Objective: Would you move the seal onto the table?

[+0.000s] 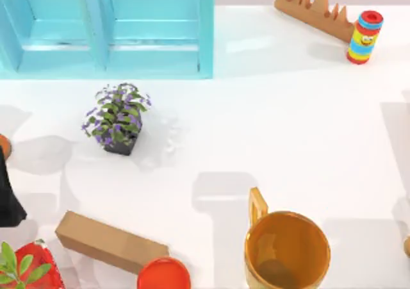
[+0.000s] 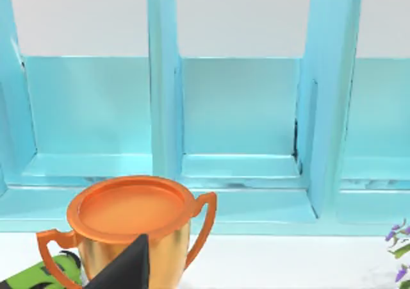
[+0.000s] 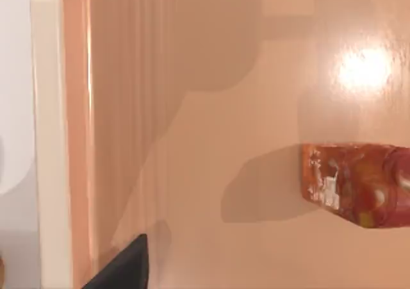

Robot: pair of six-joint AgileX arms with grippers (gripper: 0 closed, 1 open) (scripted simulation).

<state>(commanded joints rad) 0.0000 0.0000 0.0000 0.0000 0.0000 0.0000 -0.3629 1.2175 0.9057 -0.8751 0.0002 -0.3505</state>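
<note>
In the right wrist view a small stubby reddish block, which I take for the seal (image 3: 359, 183), lies on a glossy peach-toned surface (image 3: 211, 109) with a raised edge along one side. One dark fingertip (image 3: 125, 266) of my right gripper shows apart from it, touching nothing. At the top view's right edge sits a small tan-brown sliver (image 1: 407, 245); I cannot tell what it is. The white table (image 1: 269, 129) spreads across the top view. My left arm (image 1: 8, 199) is parked at the table's left edge, its dark fingertip (image 2: 128, 266) in front of a gold trophy cup (image 2: 128, 222).
A light-blue cabinet (image 1: 106, 29) stands at the back left, with a potted purple plant (image 1: 118, 119) before it. Along the front are a cardboard block (image 1: 109, 243), a red disc (image 1: 164, 275) and an orange mug (image 1: 286, 250). A rainbow cylinder (image 1: 365, 37) and a jagged brown piece (image 1: 314, 12) lie at the back right.
</note>
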